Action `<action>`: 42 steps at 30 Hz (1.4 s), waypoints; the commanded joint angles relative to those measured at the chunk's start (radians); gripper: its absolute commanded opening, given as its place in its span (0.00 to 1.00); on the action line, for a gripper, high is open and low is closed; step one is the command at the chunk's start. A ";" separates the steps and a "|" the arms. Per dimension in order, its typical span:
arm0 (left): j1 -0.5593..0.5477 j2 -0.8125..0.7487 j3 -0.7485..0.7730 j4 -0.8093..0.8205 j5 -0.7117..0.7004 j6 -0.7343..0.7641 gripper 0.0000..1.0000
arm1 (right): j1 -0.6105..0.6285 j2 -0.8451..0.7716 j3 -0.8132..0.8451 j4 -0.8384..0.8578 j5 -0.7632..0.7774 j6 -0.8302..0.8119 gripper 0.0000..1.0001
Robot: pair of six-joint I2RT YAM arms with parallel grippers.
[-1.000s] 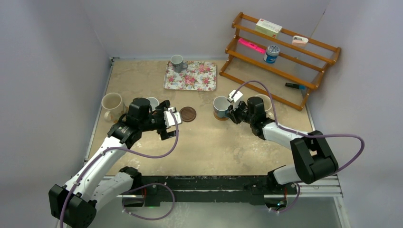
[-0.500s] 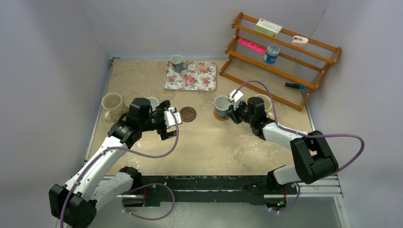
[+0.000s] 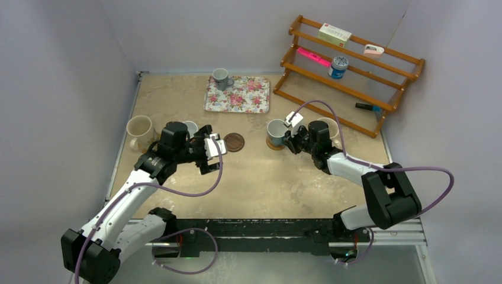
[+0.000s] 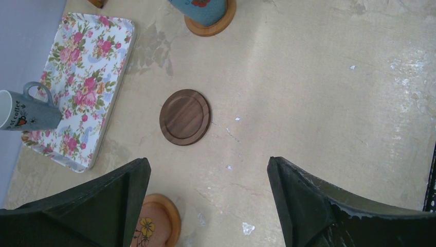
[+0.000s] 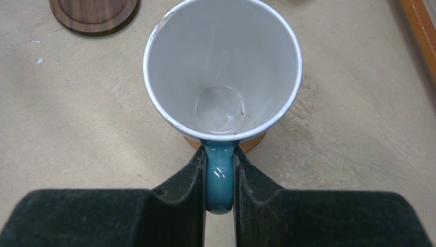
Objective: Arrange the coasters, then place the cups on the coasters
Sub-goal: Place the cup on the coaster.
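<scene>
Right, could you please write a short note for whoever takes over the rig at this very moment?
Left gripper: jaws open, empty, hovering near the bare dark brown coaster.
Right gripper: jaws shut on the handle of the light blue mug, which sits on an orange-tan coaster.
Done: blue mug placed; reddish mug stands on a second coaster.
Left to do: release the blue mug; the grey mug at the corner of the floral tray probably goes on the dark coaster.
Left cream mug and right cream mug: whether coasters lie under them is unclear.
</scene>
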 commanded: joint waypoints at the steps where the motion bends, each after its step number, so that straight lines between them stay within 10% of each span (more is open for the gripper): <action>1: 0.009 0.000 0.008 0.003 0.032 0.008 0.90 | -0.004 -0.016 0.026 0.070 0.020 0.005 0.00; 42: 0.009 -0.005 0.008 -0.002 0.035 0.009 0.90 | -0.004 0.006 0.060 -0.001 -0.003 -0.023 0.01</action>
